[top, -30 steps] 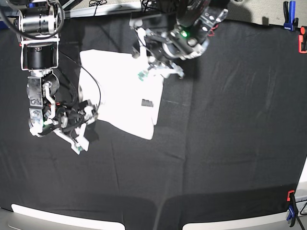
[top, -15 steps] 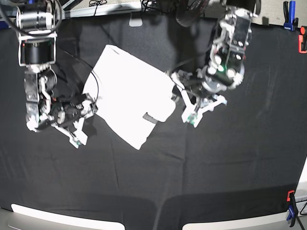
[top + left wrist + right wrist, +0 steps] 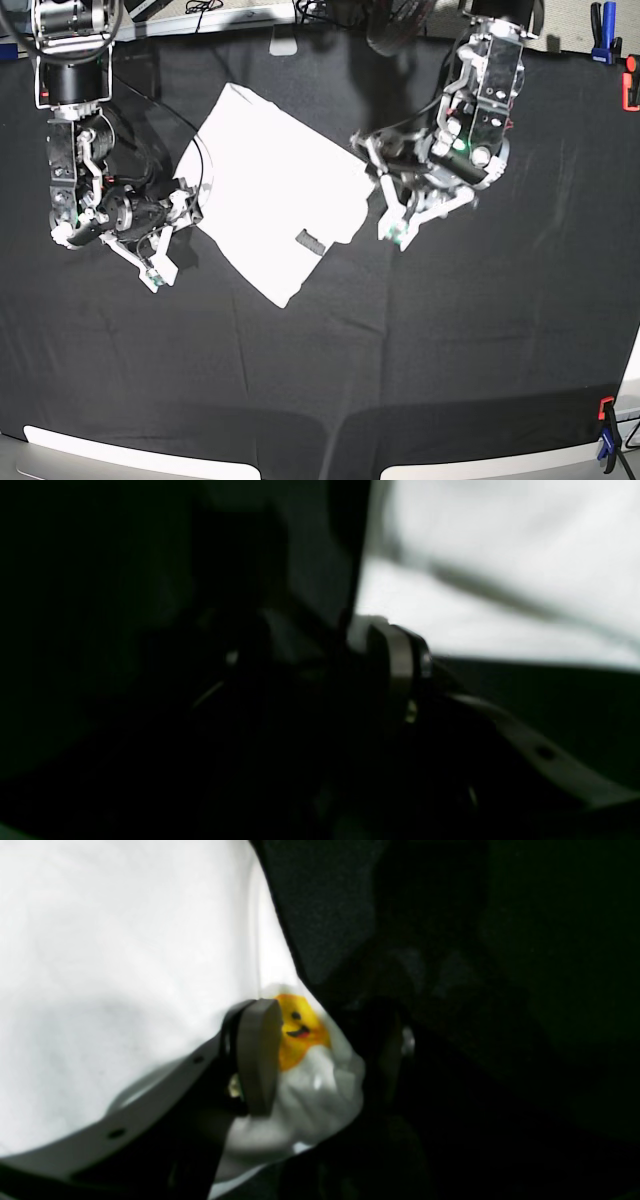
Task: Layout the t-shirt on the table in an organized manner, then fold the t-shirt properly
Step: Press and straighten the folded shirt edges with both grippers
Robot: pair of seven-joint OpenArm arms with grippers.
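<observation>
Fingers (image 3: 257, 1055) of the right gripper (image 3: 320, 1050) are part open around a bunched edge of the t-shirt (image 3: 275, 190) — the right wrist view shows a grey pad on one side, a dark one on the other, and a wad of white cloth with a yellow smiling print lying loose between them. In the base view that gripper (image 3: 185, 205) sits at the shirt's left edge, its arm reaching down from the top left corner and bent so the wrist turns inward toward the cloth. The shirt lies as a tilted white panel, folded over, on the upper middle of the table (image 3: 450, 340), with a small dark tag near its lower edge. At the shirt's right edge is the left gripper (image 3: 385, 200), its arm coming down from the top and angled left; the left wrist view is dark and blurred — whether those fingers pinch cloth I cannot tell. Orange and blue clips (image 3: 607, 435) sit at the table's right edge.
</observation>
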